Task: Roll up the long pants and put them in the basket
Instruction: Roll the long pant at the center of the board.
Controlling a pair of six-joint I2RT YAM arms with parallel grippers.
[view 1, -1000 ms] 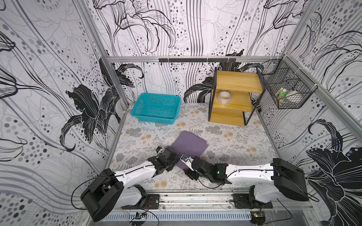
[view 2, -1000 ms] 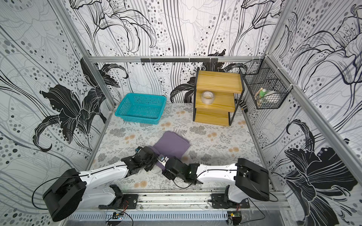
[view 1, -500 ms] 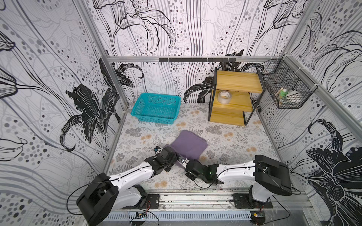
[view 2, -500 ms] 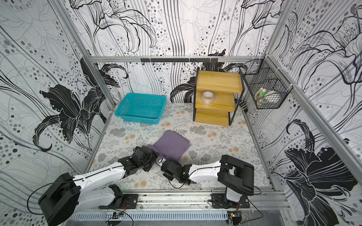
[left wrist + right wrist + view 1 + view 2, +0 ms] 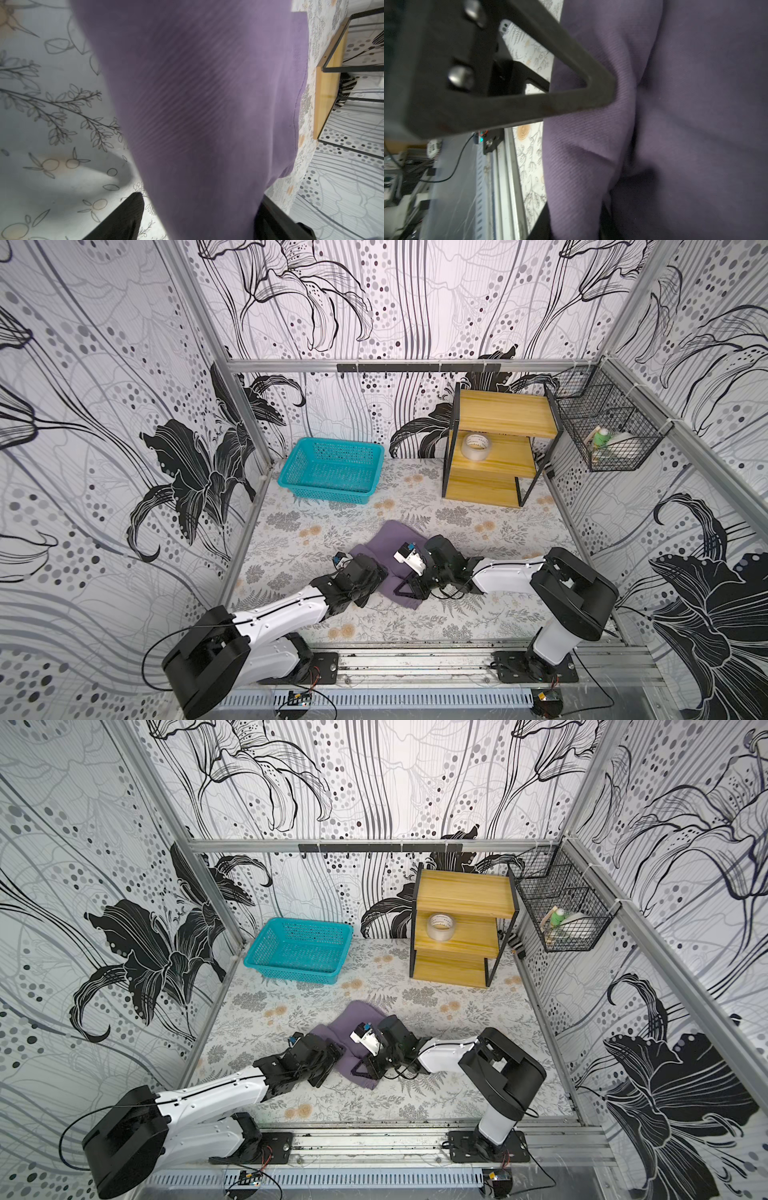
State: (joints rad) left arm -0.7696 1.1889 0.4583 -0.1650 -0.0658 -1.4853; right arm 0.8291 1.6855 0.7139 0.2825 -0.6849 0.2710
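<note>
Swung inward, right jaws clench the long pants (image 5: 397, 537); left jaws straddle them, released.

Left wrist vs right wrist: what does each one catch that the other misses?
Left wrist only: the wooden shelf and the patterned wall beside it. Right wrist only: the front rail and a finger of the left gripper pressed into fabric. Both: the long pants filling most of the frame, lying on the floral table cover.
</note>
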